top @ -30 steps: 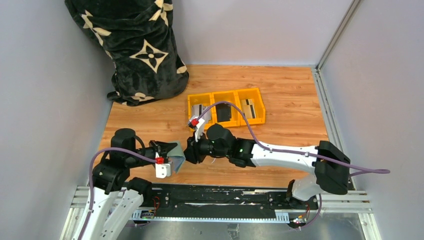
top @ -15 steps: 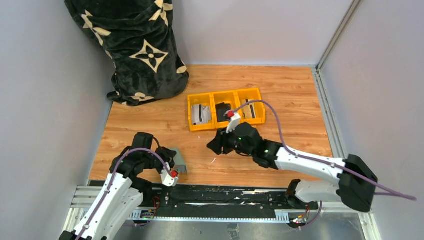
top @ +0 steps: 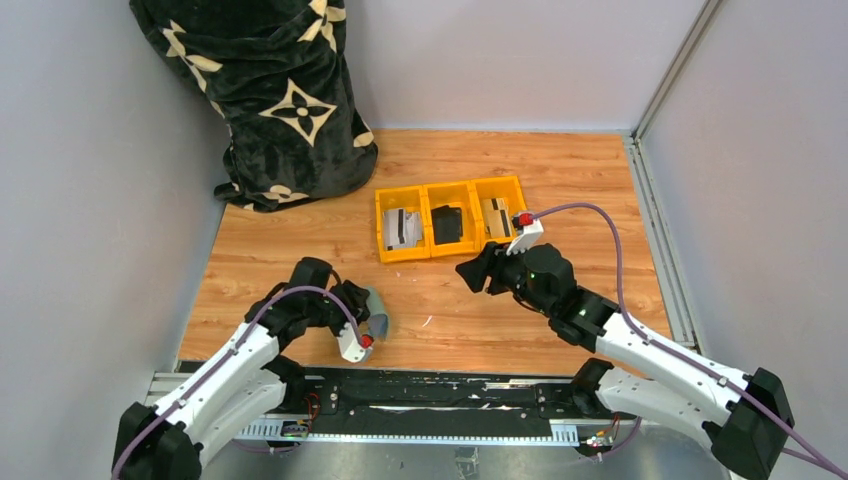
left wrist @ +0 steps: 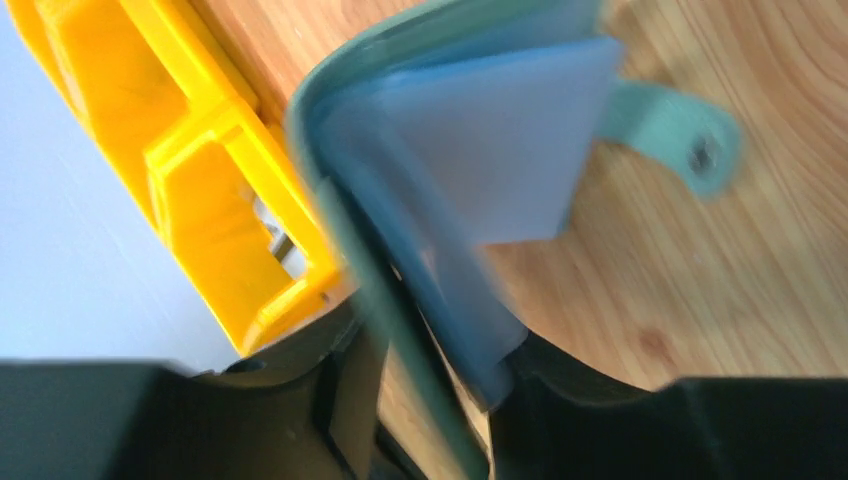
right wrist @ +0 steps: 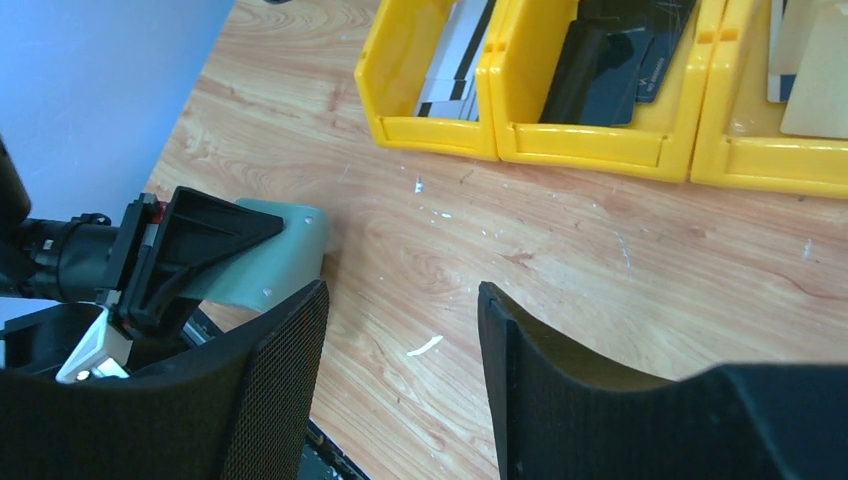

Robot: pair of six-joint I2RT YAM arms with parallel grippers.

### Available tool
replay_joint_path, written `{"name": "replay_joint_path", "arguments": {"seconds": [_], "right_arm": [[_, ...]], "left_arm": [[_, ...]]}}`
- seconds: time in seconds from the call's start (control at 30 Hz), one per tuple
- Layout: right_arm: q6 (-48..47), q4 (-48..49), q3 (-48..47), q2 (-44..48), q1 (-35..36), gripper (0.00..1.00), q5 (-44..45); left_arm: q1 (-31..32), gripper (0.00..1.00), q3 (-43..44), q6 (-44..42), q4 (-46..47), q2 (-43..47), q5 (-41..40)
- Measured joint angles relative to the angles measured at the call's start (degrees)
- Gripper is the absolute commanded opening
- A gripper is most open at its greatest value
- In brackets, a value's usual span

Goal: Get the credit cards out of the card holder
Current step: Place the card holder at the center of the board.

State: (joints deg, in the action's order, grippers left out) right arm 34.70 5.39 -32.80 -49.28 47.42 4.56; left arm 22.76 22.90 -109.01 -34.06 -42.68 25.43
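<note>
Holder position first: the card holder (top: 378, 318) is at 7 o'clock on the worktop (top: 300, 250), held low and edge-on in the opening left end effector (top: 362, 312), with its snap tab (left wrist: 680, 140) hanging free. A second ago both end effectors met over it nearer the centre. Since then the left arm has moved down and the right end effector (top: 478, 272) has swung toward 1 o'clock. It now stands spread wide and carries nothing, so I judge it has just let go of the holder. I cannot tell whether the clear sleeves (left wrist: 500, 150) still hold cards.

Farther out is the yellow tray (top: 449, 186):
- Left compartment: a striped card (top: 403, 226).
- Middle compartment: a black item (top: 448, 224).
- Right compartment: pale credit cards (top: 495, 216).
</note>
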Motion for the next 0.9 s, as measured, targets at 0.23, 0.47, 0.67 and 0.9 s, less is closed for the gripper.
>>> {"name": "replay_joint_path", "arguments": {"seconds": [0.23,0.47,0.67,0.9], "right_arm": [[0.00,-2.80,0.94,1.77,-1.25,0.62,-0.04],[-0.46,-5.95,0.94,5.57,-5.01,0.65,-0.04],[-1.92,-8.72,0.44,6.75,-9.33,0.80,0.07],[-6.69,-13.55,-2.38,6.45,-16.15,0.82,5.25]], "left_arm": [[10.67,0.66,1.64,13.22,7.26,-5.88,-1.99],[11.98,0.68,9.14,17.09,-3.13,-8.87,-1.51],[12.20,1.00,14.12,25.42,-9.05,-11.10,-5.92],[-0.63,1.00,25.55,47.47,-10.03,-13.99,-10.67]]}}
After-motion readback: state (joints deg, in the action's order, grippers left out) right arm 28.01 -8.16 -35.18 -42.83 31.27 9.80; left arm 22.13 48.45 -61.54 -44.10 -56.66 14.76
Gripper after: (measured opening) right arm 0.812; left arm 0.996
